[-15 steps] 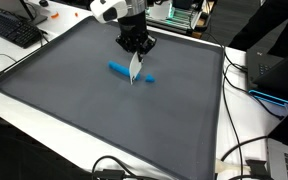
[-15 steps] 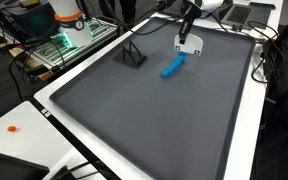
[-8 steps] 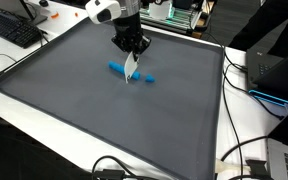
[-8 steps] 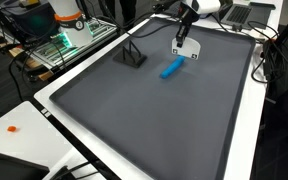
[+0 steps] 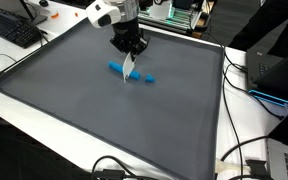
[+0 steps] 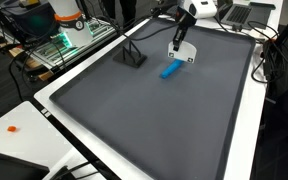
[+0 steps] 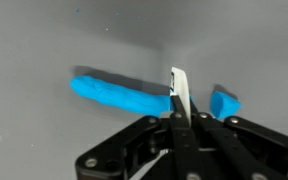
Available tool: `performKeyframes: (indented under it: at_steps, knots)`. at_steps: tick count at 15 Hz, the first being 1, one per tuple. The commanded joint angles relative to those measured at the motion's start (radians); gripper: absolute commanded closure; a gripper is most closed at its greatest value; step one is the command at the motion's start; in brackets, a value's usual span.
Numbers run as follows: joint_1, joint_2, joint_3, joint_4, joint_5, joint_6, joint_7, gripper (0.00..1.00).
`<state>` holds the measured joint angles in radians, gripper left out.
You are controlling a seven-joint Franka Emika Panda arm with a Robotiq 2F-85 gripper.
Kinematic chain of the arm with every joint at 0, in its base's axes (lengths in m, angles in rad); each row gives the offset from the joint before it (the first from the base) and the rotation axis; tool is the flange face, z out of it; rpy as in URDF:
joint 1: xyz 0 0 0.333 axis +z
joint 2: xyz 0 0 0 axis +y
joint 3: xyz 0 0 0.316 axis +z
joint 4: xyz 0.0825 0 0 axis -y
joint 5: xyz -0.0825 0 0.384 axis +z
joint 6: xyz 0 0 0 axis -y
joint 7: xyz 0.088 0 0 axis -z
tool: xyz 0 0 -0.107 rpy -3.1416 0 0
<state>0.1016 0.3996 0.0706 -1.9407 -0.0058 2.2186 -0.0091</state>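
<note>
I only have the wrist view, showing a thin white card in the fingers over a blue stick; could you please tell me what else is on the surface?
Observer: A black triangular wire stand sits on the dark grey rectangular mat, apart from the blue stick.
Operator: Thank you. Is anything beyond the mat?
Observer: A black keyboard lies on the white table past one corner.
Operator: And the stick?
Observer: Well inside the mat's borders, by the thin white card.
</note>
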Motion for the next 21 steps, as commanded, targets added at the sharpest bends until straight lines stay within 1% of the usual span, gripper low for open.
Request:
performKeyframes:
  at_steps: [1,13,21]
  knots:
    - [0.002,0.010,-0.002,-0.015,-0.020,0.016,0.003,0.99]
    - [0.005,0.050,0.002,-0.020,-0.013,0.048,0.004,0.99]
    - [0.006,0.073,0.007,-0.020,-0.007,0.047,0.000,0.99]
